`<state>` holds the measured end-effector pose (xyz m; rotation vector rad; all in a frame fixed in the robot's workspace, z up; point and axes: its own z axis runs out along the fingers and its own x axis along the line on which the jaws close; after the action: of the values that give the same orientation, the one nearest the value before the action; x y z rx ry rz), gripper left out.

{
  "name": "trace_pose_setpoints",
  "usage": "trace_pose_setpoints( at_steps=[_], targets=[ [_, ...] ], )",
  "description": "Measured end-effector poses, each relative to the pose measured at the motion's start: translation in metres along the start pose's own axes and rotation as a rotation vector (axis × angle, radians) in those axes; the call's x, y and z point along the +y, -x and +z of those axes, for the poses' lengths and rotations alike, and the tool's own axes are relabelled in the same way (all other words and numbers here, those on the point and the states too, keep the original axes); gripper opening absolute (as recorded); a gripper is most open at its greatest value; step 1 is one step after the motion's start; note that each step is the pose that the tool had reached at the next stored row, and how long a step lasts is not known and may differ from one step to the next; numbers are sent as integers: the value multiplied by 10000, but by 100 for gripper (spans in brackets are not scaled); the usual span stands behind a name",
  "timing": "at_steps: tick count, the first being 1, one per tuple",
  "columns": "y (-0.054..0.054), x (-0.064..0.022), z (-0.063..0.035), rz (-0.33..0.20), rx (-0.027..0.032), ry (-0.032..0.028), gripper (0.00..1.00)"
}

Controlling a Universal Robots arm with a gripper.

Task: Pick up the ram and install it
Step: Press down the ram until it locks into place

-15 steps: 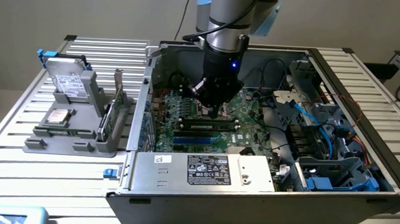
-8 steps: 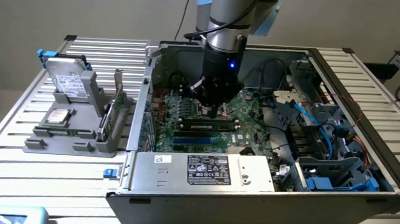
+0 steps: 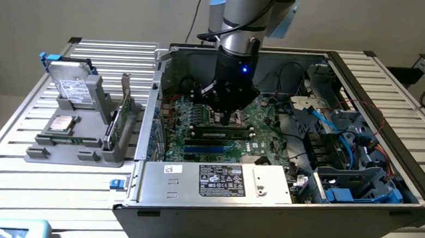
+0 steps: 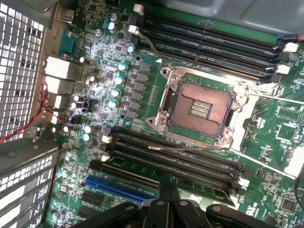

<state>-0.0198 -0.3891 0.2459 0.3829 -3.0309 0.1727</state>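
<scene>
My gripper [image 3: 229, 120] reaches down into the open computer case [image 3: 192, 216], over the green motherboard [image 3: 260, 113]. Its fingers are shut with nothing between them. Just below the tips in the exterior view, a long narrow green stick, apparently the ram [image 3: 222, 134], sits in one of the black memory slots. In the wrist view the gripper [image 4: 168, 187] points at the nearest slot of the bank [image 4: 175, 159] beside the bare CPU socket [image 4: 202, 102]. Whether the tips touch the stick I cannot tell.
A second bank of black slots [image 4: 213, 45] lies beyond the socket. On the exterior view's left, a grey holder [image 3: 73, 144] carries a hard drive [image 3: 74, 87], a processor [image 3: 59, 123] and a tall green card [image 3: 119, 114]. Blue cables [image 3: 329, 125] and drive cages crowd the case's other side.
</scene>
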Motion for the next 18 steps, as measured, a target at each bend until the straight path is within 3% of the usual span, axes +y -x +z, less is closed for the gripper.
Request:
trace_pose_setpoints(
  at_steps=[11,16,18],
  targets=[
    [0,0,0,1013,-65,48,11],
    [1,-1,0,1265,-49,-57,11],
    [1,-1,0,1357,-83,-76,11]
  ],
)
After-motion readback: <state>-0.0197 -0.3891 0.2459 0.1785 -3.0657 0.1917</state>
